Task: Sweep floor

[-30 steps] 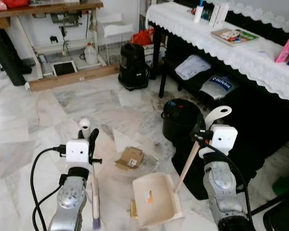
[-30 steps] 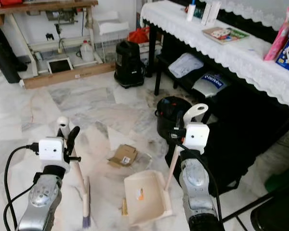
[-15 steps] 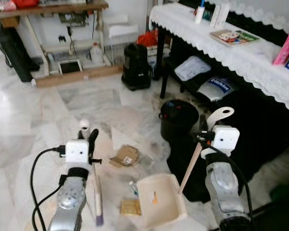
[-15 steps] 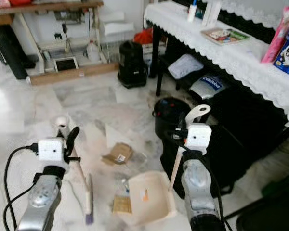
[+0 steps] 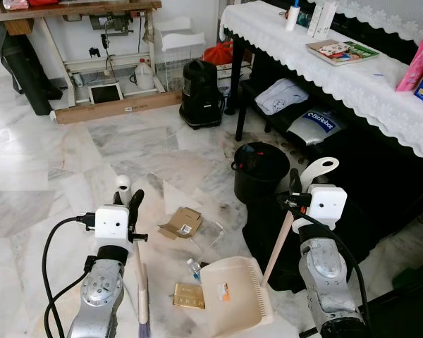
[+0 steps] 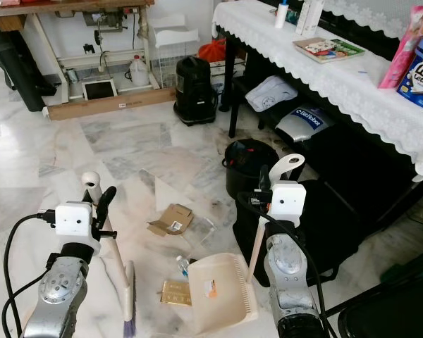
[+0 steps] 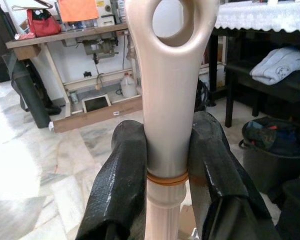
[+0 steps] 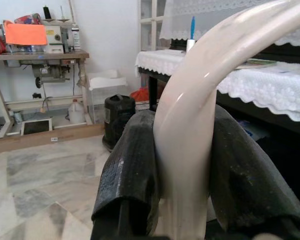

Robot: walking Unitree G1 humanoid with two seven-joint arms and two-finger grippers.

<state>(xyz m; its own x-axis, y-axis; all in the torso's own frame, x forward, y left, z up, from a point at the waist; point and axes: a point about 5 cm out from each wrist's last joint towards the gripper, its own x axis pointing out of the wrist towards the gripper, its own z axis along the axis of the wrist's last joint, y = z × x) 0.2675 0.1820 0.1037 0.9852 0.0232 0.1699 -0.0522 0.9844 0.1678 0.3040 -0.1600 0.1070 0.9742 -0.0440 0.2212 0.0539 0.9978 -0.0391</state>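
Left eye view, lower centre: left gripper (image 5: pixel 127 203) pinches the broom (image 5: pixel 139 282), right gripper (image 5: pixel 295 191) clamps the dustpan (image 5: pixel 234 296) handle, pan mouth facing 3 scraps for collection.

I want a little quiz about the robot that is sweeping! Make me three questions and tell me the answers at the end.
1. True or false: the left tool is shut on the broom.
2. Which thing lies nearest the open front of the dustpan? A) the flat gold packet B) the black bucket C) the white jug
3. Fill in: the right tool holds the dustpan by its long ____.

Key
1. True; its fingers squeeze the handle from both sides.
2. A; the packet lies on the floor right beside the pan's open front.
3. Handle.
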